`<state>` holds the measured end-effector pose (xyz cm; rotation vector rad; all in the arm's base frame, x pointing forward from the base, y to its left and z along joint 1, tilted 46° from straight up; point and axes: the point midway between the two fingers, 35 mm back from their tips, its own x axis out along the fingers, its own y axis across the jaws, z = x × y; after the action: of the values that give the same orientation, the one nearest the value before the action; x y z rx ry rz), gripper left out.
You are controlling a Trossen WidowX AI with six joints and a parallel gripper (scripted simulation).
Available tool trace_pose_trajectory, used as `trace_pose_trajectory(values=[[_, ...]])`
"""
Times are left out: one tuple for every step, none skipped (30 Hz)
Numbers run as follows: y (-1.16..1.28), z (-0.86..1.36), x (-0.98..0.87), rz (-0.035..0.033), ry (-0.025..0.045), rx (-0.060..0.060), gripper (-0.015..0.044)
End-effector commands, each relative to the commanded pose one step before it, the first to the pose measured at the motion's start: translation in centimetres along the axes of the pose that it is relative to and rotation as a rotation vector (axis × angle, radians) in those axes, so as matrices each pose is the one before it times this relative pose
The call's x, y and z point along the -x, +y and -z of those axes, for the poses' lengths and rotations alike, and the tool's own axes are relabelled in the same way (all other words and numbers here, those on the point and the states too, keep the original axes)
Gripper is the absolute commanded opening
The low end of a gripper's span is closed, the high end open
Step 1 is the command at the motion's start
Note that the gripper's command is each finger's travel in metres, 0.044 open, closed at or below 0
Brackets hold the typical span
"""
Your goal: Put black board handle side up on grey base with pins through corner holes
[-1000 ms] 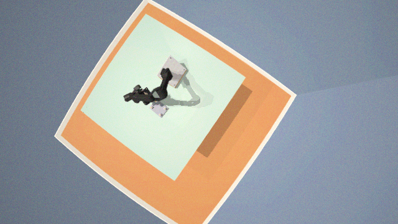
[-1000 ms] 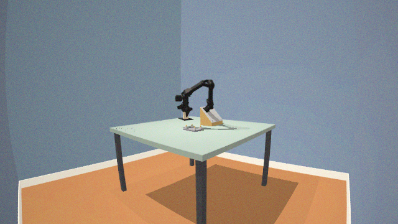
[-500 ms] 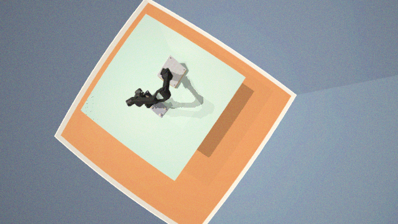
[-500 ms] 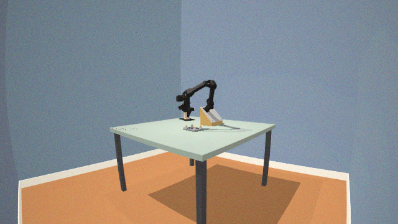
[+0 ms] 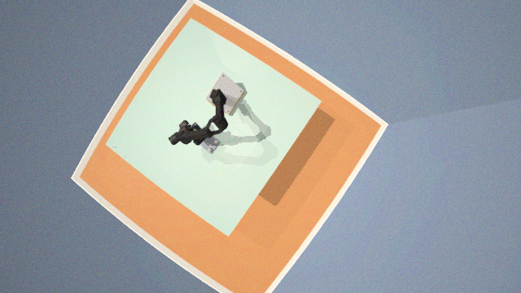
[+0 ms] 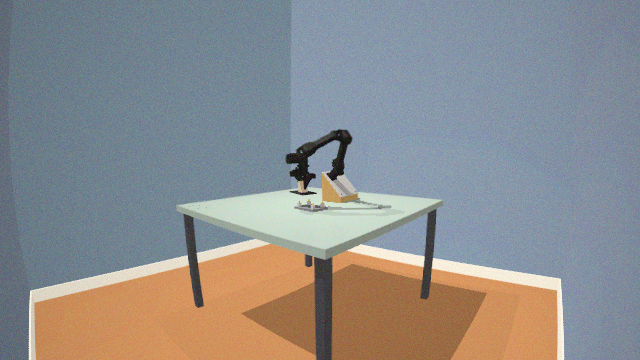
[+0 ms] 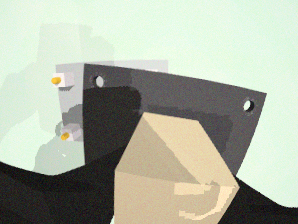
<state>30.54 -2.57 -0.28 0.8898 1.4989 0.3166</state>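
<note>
From up high, the top view looks down on the pale green table [image 5: 175,179] [image 6: 310,225] from far enough off to take in the orange floor [image 5: 134,203] [image 6: 125,300] around it, the tabletop turned aslant. The exterior view stands well back, a little above the tabletop, facing one table corner and the room's corner behind. Both share the whole tabletop and the arm [image 5: 220,111] [image 6: 320,143]. Closest in, the wrist view looks down past the handle [image 7: 170,165] onto the black board [image 7: 185,95] [image 6: 295,192].
</note>
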Motion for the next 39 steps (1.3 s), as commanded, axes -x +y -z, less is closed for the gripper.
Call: trace_pose_trajectory(values=[[1.431, -0.307, 0.360, -0.00554, -0.01191, 0.0254, 0.0000], [0.249, -0.008, -0.004, -0.00084, 0.00014, 0.0043, 0.0000], [0.249, -0.007, -0.005, -0.00086, 0.00016, 0.0043, 0.0000], [0.250, -0.006, -0.005, -0.00089, 0.00017, 0.0043, 0.0000], [0.250, -0.005, -0.005, -0.00092, 0.00019, 0.0043, 0.0000], [0.251, -0.004, -0.006, -0.00094, 0.00021, 0.0043, 0.0000], [0.251, -0.003, -0.006, -0.00097, 0.00022, 0.0043, 0.0000], [0.252, -0.002, -0.007, -0.00099, 0.00024, 0.0043, 0.0000], [0.253, -0.001, -0.007, -0.00102, 0.00026, 0.0043, 0.0000], [0.253, 0.000, -0.008, -0.00105, 0.00028, 0.0043, 0.0000], [0.254, 0.001, -0.008, -0.00107, 0.00029, 0.0043, 0.0000], [0.253, 0.002, -0.008, -0.00110, 0.00031, 0.0044, 0.0000], [0.253, 0.003, -0.009, -0.00113, 0.00033, 0.0044, 0.0000], [0.254, 0.004, -0.009, -0.00115, 0.00035, 0.0044, 0.0000], [0.254, 0.005, -0.010, -0.00118, 0.00036, 0.0044, 0.0000], [0.255, 0.007, -0.010, -0.00120, 0.00038, 0.0044, 0.0000], [0.255, 0.008, -0.010, -0.00123, 0.00040, 0.0044, 0.0000], [0.256, 0.009, -0.011, -0.00125, 0.00042, 0.0044, 0.0000], [0.256, 0.010, -0.011, -0.00128, 0.00044, 0.0044, 0.0000], [0.256, 0.011, -0.012, -0.00130, 0.00045, 0.0044, 0.0000], [0.257, 0.012, -0.012, -0.00133, 0.00047, 0.0044, 0.0000], [0.254, 0.012, -0.012, -0.00136, 0.00049, 0.0044, 0.0000], [0.255, 0.013, -0.013, -0.00138, 0.00051, 0.0044, 0.0000], [0.255, 0.014, -0.013, -0.00141, 0.00053, 0.0044, 0.0000], [0.206, 0.012, -0.011, -0.00115, 0.00044, 0.0035, 0.0000], [0.124, 0.007, -0.007, -0.00070, 0.00027, 0.0021, 0.0000], [0.041, 0.002, -0.002, -0.00023, 0.00009, 0.0007, 0.0000], [0.000, 0.000, 0.000, 0.00000, 0.00000, 0.0000, 0.0000], [0.000, 0.000, 0.000, 0.00000, 0.00000, 0.0000, 0.0000], [-0.148, 0.046, -0.084, 0.00112, 0.00257, -0.0021, 0.0000], [-0.148, 0.047, -0.084, 0.00111, 0.00258, -0.0021, 0.0000], [-0.147, 0.047, -0.084, 0.00110, 0.00259, -0.0021, 0.0000], [-0.147, 0.048, -0.084, 0.00109, 0.00259, -0.0021, 0.0000], [0.000, 0.001, 0.000, 0.00000, 0.00000, 0.0000, 0.0000], [0.000, 0.000, 0.000, 0.00000, 0.00000, 0.0000, 0.0000], [0.000, 0.000, 0.000, 0.00000, 0.00000, 0.0000, 0.0000], [0.000, 0.000, 0.000, 0.00000, 0.00000, 0.0000, 0.0000], [0.000, 0.000, 0.000, 0.00000, 0.00000, 0.0000, 0.0000], [0.012, -0.004, -0.023, -0.00001, 0.00000, 0.0001, 0.0000]])
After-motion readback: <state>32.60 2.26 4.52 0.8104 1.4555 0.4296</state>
